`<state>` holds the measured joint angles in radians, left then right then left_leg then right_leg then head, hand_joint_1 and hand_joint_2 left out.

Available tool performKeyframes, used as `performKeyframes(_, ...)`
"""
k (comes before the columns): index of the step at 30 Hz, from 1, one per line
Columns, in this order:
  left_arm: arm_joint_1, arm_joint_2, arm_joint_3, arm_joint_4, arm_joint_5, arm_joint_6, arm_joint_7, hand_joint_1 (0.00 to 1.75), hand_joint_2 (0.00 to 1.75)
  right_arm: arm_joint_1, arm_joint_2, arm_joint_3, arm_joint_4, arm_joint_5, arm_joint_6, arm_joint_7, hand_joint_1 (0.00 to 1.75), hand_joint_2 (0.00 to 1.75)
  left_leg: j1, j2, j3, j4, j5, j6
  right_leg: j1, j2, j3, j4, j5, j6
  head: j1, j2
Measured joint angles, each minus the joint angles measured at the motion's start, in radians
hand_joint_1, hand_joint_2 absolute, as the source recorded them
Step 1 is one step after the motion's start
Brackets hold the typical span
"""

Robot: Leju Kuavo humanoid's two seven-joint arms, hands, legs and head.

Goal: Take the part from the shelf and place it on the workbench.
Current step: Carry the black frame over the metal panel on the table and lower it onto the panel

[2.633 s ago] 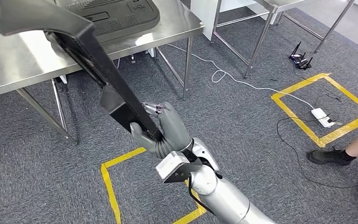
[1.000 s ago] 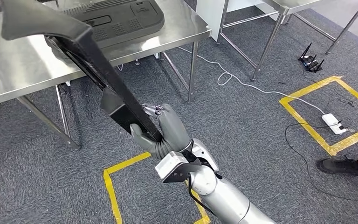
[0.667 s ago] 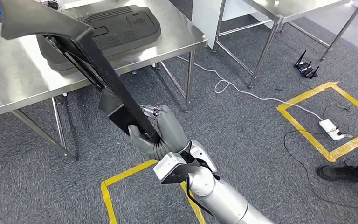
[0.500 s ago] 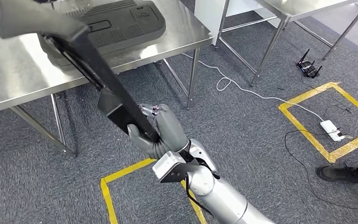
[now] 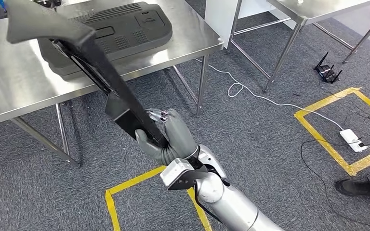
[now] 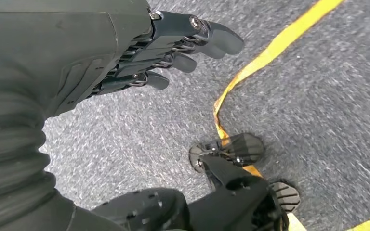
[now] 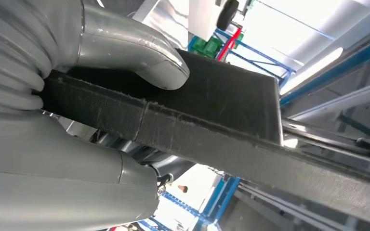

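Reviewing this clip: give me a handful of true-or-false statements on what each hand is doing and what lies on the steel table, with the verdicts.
1. The right hand grips a long black part. True.
2. The black part lies flat on the steel table. False: the hand holds it tilted in the air, with its far end reaching over the table.
3. A dark grey moulded panel already rests on the steel table. True.
4. The left hand holds a second part. False: it holds nothing and hangs above the grey carpet, fingers apart.
5. A white cable runs across the carpet to a small white box inside a yellow taped square. True.
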<state>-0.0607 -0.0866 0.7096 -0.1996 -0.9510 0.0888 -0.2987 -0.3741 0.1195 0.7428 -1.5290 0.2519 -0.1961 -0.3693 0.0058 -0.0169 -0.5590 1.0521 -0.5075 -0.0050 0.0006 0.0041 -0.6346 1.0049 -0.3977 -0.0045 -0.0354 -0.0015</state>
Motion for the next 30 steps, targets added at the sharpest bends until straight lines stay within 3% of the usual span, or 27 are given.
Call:
performKeyframes(2, -0.001, 0.000, 0.002, 0.000, 0.000, 0.008, -0.003, 0.00, 1.75, -0.003, 0.001, 0.000, 0.000, 0.008, -0.004, 0.000, 1.75, 1.75, 0.003, 0.006, -0.047, 0.092, -0.032, -0.008, -0.004, 0.001, 0.020, -0.004, -0.006, -0.010, -0.003, 0.000)
performKeyframes(4, -0.001, 0.000, 0.004, 0.000, 0.000, 0.013, -0.010, 0.00, 1.75, -0.003, 0.001, 0.000, 0.000, 0.011, -0.006, 0.000, 1.75, 1.75, 0.007, 0.009, -0.123, 0.208, -0.073, -0.017, -0.002, 0.001, 0.028, -0.004, -0.015, -0.018, -0.003, 0.000)
performKeyframes(5, 0.000, 0.000, 0.004, 0.000, -0.001, 0.015, -0.012, 0.00, 1.75, -0.001, 0.001, 0.000, 0.000, 0.012, -0.007, 0.000, 1.75, 1.75, 0.008, 0.009, -0.150, 0.235, -0.080, -0.019, -0.001, 0.003, 0.032, -0.004, -0.019, -0.019, -0.003, 0.000)
performKeyframes(6, 0.000, 0.000, 0.005, 0.000, -0.002, 0.018, -0.012, 0.00, 1.75, 0.001, 0.001, 0.000, 0.000, 0.012, -0.007, 0.000, 1.75, 1.75, 0.008, 0.010, -0.160, 0.229, -0.066, -0.021, -0.001, 0.005, 0.037, -0.004, -0.023, -0.018, -0.003, 0.000)
performKeyframes(7, 0.000, 0.000, 0.005, 0.000, -0.004, 0.020, -0.012, 0.00, 1.75, 0.002, 0.001, 0.000, 0.000, 0.013, -0.007, 0.000, 1.75, 1.75, 0.009, 0.010, -0.151, 0.187, -0.031, -0.020, -0.001, 0.007, 0.044, -0.004, -0.027, -0.017, -0.003, 0.000)
performKeyframes(9, 0.000, 0.000, 0.006, 0.000, -0.008, 0.024, -0.012, 0.00, 1.75, 0.002, 0.001, 0.000, 0.000, 0.014, -0.008, 0.000, 1.75, 1.75, 0.008, 0.012, -0.102, 0.056, 0.051, -0.016, 0.000, 0.011, 0.059, -0.003, -0.037, -0.010, -0.003, 0.000)
performKeyframes(11, -0.002, 0.001, 0.006, 0.000, -0.011, 0.025, -0.012, 0.00, 1.75, 0.001, 0.001, 0.000, 0.000, 0.016, -0.009, 0.000, 1.75, 1.75, 0.004, 0.013, -0.071, -0.019, 0.078, -0.005, 0.004, 0.011, 0.062, -0.001, -0.045, -0.001, -0.002, 0.000)
performKeyframes(13, -0.004, 0.000, 0.007, 0.000, -0.012, 0.025, -0.010, 0.00, 1.75, 0.001, 0.001, 0.001, 0.000, 0.018, -0.010, 0.001, 1.75, 1.75, 0.000, 0.013, -0.065, -0.027, 0.079, 0.002, 0.006, 0.010, 0.059, 0.001, -0.048, 0.005, -0.002, 0.000)
performKeyframes(21, -0.004, -0.002, 0.007, 0.000, -0.017, 0.029, -0.008, 0.00, 1.75, 0.001, -0.002, 0.005, 0.000, 0.027, -0.013, 0.001, 1.75, 1.75, -0.004, 0.007, -0.065, -0.030, 0.088, 0.004, 0.004, 0.005, 0.063, -0.011, -0.049, 0.004, -0.001, 0.000)
performKeyframes(30, -0.004, -0.002, 0.007, 0.000, -0.021, 0.029, -0.008, 0.00, 1.75, 0.001, -0.002, 0.008, 0.000, 0.030, -0.013, 0.001, 1.75, 1.75, -0.005, 0.008, -0.066, -0.029, 0.088, 0.011, 0.004, 0.005, 0.063, -0.014, -0.045, 0.016, -0.002, 0.000)
